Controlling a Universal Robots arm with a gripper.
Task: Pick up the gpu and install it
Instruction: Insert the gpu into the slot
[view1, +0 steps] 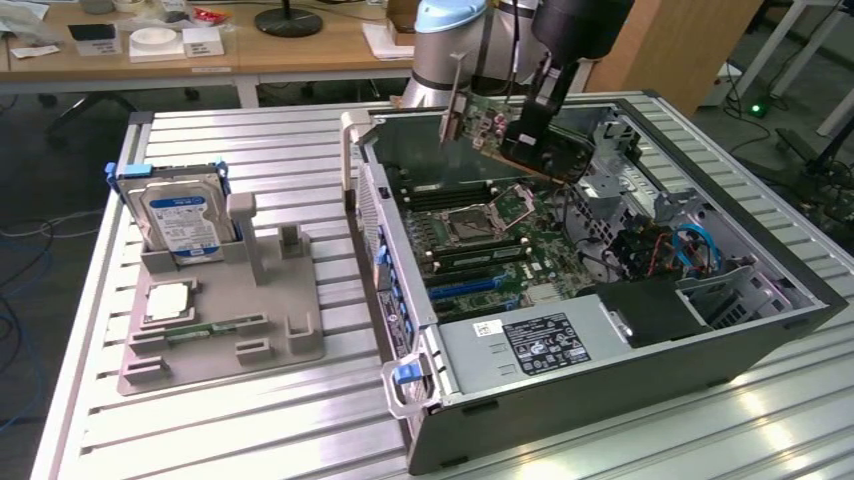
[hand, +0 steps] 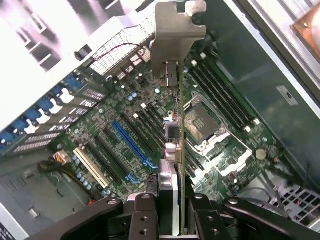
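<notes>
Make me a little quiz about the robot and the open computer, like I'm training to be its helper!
1. True or false: the gripper grips the gpu above the open computer case.
2. Where does the hard drive stand? A) in the grey holder beside the case; B) inside the case; C) on the floor.
3. Fill the gap: under the gpu lies the green ___.
Key: 1 true; 2 A; 3 motherboard.
</notes>
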